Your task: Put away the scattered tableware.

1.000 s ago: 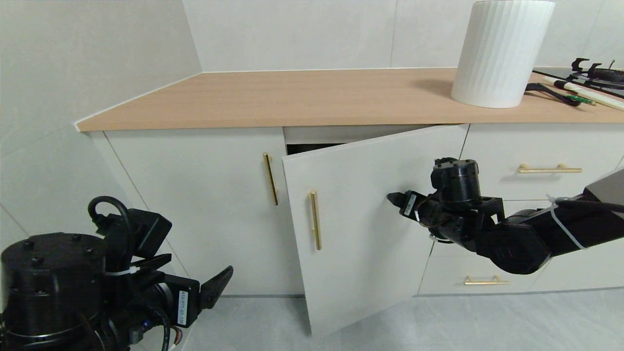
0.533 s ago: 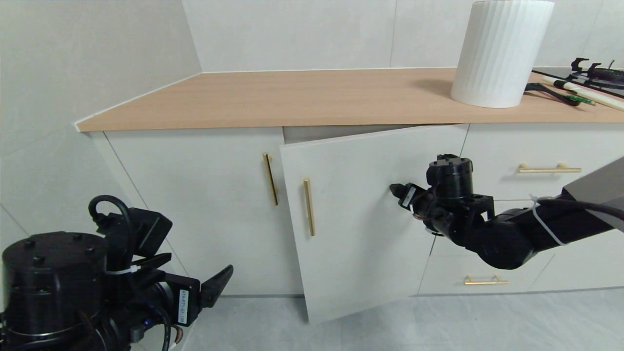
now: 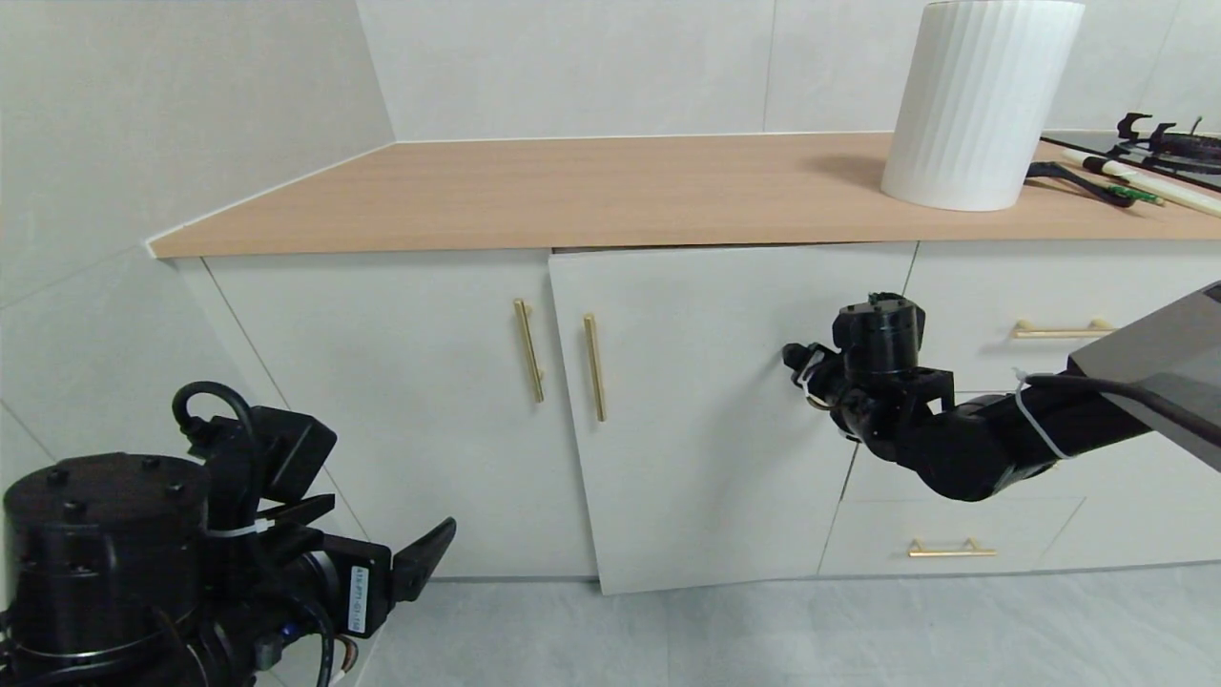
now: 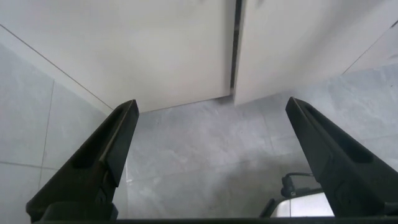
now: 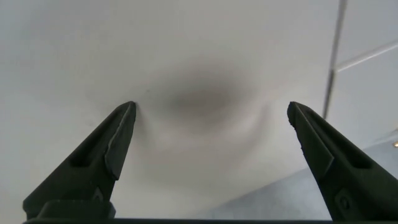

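Note:
The white cupboard door (image 3: 706, 410) with a gold handle (image 3: 593, 366) now is nearly shut under the wooden counter (image 3: 534, 191). My right gripper (image 3: 796, 361) presses its open fingers against the door's right part; the door (image 5: 205, 99) spans the gap between the fingertips (image 5: 121, 134) in the right wrist view. My left gripper (image 3: 424, 558) hangs low at the left, open and empty, above the grey floor (image 4: 205, 168). Scattered utensils (image 3: 1126, 172) lie on the counter at the far right.
A tall white ribbed container (image 3: 973, 100) stands on the counter at the right. A second door with a gold handle (image 3: 527, 348) sits left of the nearly shut one. Drawers with gold handles (image 3: 1073, 331) are on the right. Tiled walls close the left side.
My right gripper has pushed forward against the door, swinging it from wider ajar to nearly shut. The left arm has stayed still.

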### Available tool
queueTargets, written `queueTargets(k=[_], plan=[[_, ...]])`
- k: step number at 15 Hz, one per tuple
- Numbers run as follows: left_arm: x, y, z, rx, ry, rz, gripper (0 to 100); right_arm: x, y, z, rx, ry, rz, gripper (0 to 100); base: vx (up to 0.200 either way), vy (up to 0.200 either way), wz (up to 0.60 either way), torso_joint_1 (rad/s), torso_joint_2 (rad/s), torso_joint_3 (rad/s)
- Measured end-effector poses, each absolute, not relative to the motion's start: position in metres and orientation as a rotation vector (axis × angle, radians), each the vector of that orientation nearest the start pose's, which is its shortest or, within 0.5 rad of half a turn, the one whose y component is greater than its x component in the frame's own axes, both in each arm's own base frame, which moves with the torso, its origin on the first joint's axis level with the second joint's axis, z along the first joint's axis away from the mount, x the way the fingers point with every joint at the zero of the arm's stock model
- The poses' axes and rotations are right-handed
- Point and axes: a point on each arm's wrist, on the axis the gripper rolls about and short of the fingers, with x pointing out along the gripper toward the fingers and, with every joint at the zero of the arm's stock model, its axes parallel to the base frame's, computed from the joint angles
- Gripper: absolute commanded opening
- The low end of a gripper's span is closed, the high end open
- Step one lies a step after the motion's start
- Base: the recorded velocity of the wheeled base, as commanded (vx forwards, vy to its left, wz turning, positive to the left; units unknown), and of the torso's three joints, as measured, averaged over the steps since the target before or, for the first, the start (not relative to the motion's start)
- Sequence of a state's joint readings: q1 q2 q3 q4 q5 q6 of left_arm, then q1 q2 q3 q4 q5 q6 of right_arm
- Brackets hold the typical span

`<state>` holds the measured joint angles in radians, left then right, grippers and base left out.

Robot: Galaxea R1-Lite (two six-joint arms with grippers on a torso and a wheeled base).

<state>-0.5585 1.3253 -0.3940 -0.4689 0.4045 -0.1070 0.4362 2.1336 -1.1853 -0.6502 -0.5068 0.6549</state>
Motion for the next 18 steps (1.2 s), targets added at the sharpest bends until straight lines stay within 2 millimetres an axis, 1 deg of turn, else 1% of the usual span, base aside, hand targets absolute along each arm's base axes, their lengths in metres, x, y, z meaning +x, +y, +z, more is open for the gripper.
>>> queueTargets(k=[7,10,12,14,16,18], plan=[[0.160,-0.089,0.149,0.114,0.425,-0.128,100,0.395,0.155,0.130,0.525,0.192,-0.217,100,0.000,0.000,0.00,0.000,0.00,0.000],[0.160,-0.089,0.149,0.114,0.426,-0.128,100,0.397,0.154,0.129,0.526,0.190,-0.224,100,0.000,0.000,0.00,0.000,0.00,0.000],[0.160,-0.089,0.149,0.114,0.427,-0.129,100,0.393,0.153,0.131,0.525,0.193,-0.223,100,0.000,0.000,0.00,0.000,0.00,0.000],[0.160,-0.089,0.149,0.110,0.422,-0.129,100,0.381,0.155,0.135,0.524,0.217,-0.176,100,0.000,0.000,0.00,0.000,0.00,0.000],[0.159,-0.089,0.151,0.106,0.415,-0.131,100,0.358,0.155,0.150,0.517,0.239,-0.094,100,0.000,0.000,0.00,0.000,0.00,0.000],[0.155,-0.085,0.156,0.090,0.387,-0.126,100,0.329,0.147,0.169,0.478,0.231,-0.041,100,0.000,0.000,0.00,0.000,0.00,0.000]])
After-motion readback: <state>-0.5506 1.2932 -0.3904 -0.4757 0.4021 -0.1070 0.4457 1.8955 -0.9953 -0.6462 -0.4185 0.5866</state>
